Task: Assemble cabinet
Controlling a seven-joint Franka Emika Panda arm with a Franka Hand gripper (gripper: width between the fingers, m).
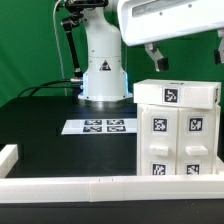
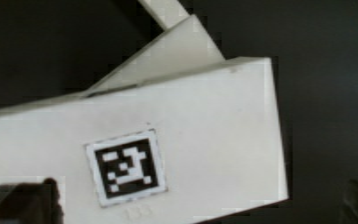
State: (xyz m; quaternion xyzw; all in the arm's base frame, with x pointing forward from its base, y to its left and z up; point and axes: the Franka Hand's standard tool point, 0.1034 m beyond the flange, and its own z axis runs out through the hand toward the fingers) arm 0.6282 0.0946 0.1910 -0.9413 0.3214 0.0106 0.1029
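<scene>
The cabinet (image 1: 176, 130) is a white box with black-and-white tags on its front and top, standing at the exterior view's right on the black table. My gripper (image 1: 187, 58) hangs just above its top, jaws spread wide, holding nothing. In the wrist view the cabinet's top panel (image 2: 194, 120) with one tag (image 2: 128, 165) fills most of the picture. Another white piece (image 2: 176, 45) juts out behind it. My dark fingertips (image 2: 16, 203) show at the picture's edge one over the panel, the other past its side, and the gripper (image 2: 179, 208) is off-centre.
The marker board (image 1: 100, 126) lies flat in front of the robot's white base (image 1: 103, 75). A long low white rail (image 1: 90, 187) runs along the table's front edge, with a short upright end (image 1: 8, 156) at the exterior view's left.
</scene>
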